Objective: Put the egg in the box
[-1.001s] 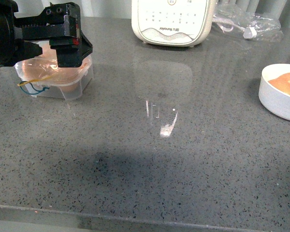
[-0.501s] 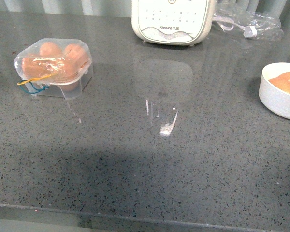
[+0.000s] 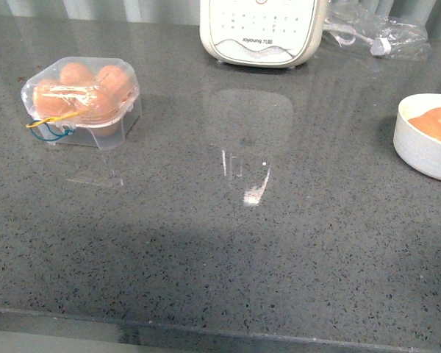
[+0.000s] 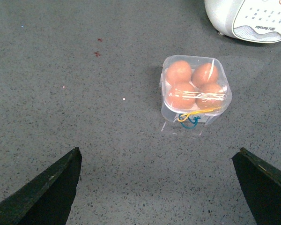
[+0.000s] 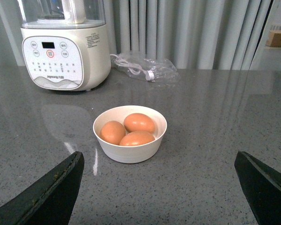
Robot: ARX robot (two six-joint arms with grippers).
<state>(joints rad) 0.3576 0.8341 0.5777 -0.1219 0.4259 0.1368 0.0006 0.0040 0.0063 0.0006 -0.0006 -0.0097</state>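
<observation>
The clear egg box (image 3: 81, 103) stands at the far left of the grey counter, lid shut, with several brown eggs inside and a yellow and teal band at its front. It also shows in the left wrist view (image 4: 195, 89). My left gripper (image 4: 159, 154) is open and empty, well back from the box. A white bowl (image 5: 129, 133) holds three brown eggs (image 5: 139, 123); it sits at the right edge of the front view (image 3: 426, 140). My right gripper (image 5: 159, 157) is open and empty, short of the bowl. Neither arm shows in the front view.
A cream soy-milk machine (image 3: 263, 31) stands at the back centre, also in the right wrist view (image 5: 65, 51). A clear bag with a cable (image 3: 375, 33) lies at the back right. The counter's front edge (image 3: 206, 327) runs along the bottom.
One second ago my left gripper was over the box in the front view. It has drawn back out of that view, leaving the closed box in place.
</observation>
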